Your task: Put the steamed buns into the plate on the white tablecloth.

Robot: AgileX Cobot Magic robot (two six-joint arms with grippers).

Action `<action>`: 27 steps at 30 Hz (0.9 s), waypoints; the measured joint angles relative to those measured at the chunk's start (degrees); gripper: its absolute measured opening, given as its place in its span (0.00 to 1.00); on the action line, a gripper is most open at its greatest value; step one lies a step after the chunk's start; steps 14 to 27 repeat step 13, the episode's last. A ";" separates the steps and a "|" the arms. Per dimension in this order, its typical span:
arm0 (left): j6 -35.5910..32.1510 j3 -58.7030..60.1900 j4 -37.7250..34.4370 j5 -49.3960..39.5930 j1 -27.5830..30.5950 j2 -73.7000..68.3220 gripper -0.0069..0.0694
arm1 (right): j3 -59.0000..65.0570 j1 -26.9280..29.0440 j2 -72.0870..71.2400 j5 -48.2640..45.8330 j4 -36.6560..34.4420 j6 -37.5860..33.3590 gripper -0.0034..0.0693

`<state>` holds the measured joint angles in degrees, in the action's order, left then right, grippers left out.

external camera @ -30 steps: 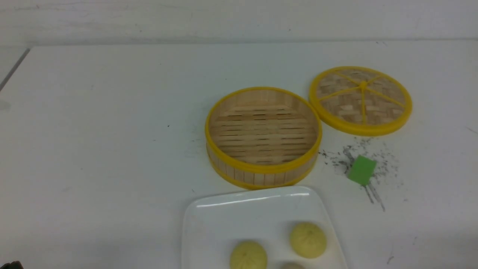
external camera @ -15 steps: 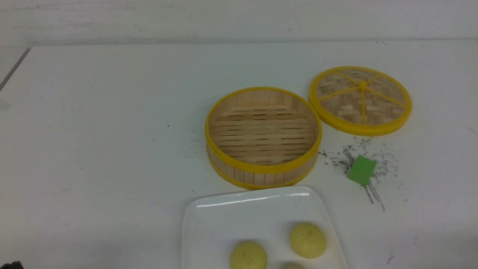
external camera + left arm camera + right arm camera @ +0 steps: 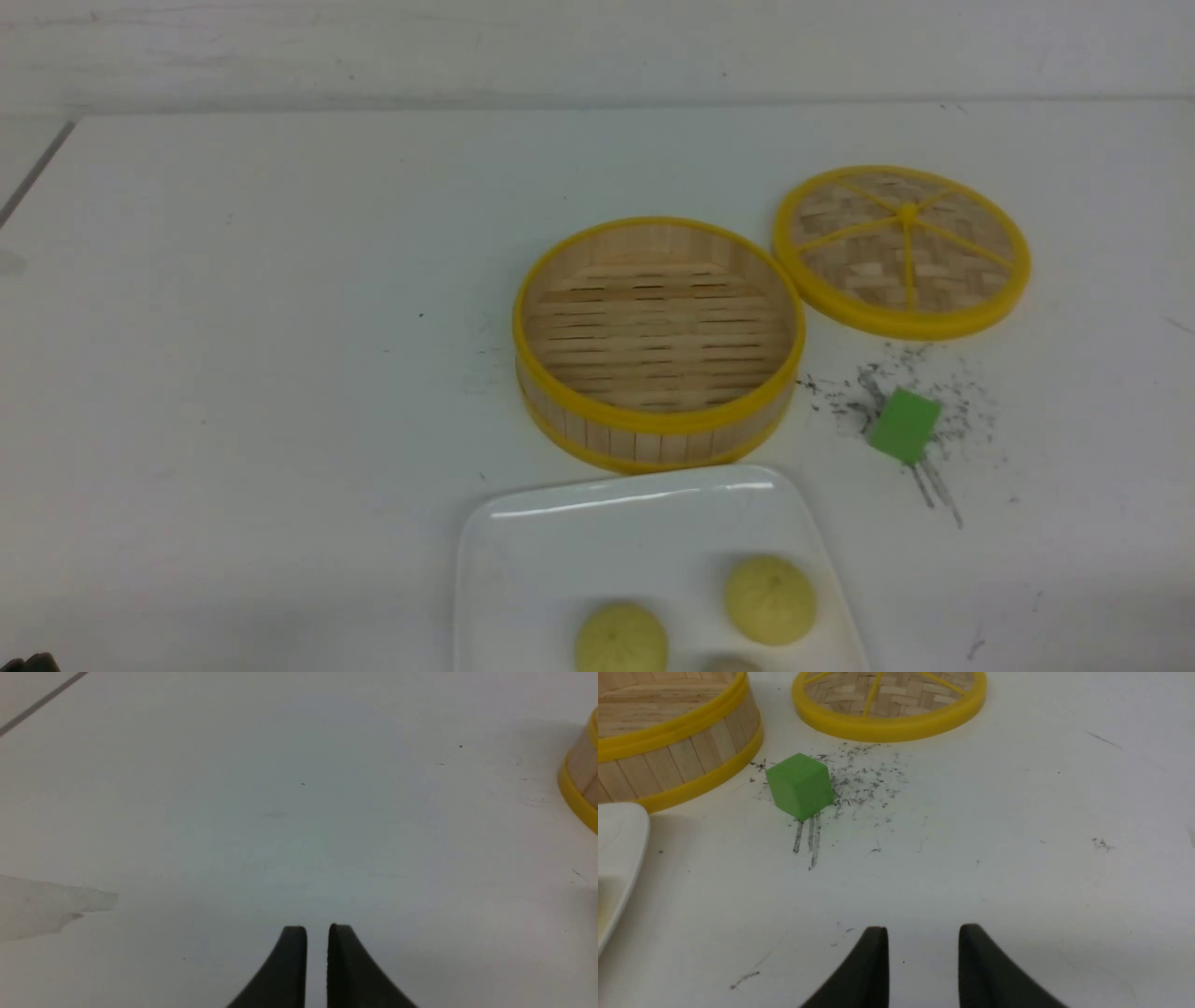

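The 3 small domed pleated steamed buns (image 3: 770,599) lie on the glossy white square plate (image 3: 560,551), well apart from both grippers: left gripper (image 3: 317,927) narrowly parted, right gripper (image 3: 923,929) spread, both empty above the white tablecloth (image 3: 233,373).

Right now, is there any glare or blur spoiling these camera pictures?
Front view: a bright glare streak on the plate rim, soft overall. Right wrist view: green cube fairly sharp, dark fingertips blurred. Left wrist view: even, shadowless light on the white tablecloth.

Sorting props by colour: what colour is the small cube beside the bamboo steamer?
Green; the small cube shows best in the right wrist view.
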<state>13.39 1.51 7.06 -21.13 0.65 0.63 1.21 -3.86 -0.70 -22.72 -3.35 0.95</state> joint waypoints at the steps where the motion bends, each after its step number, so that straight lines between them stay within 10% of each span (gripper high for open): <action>1: 0.00 0.00 0.00 0.00 0.00 0.00 0.22 | 0.00 0.00 0.00 0.00 0.00 0.00 0.37; 27: -0.05 0.00 1.08 -0.11 0.00 0.00 0.23 | 0.00 0.00 0.00 0.00 0.00 0.00 0.38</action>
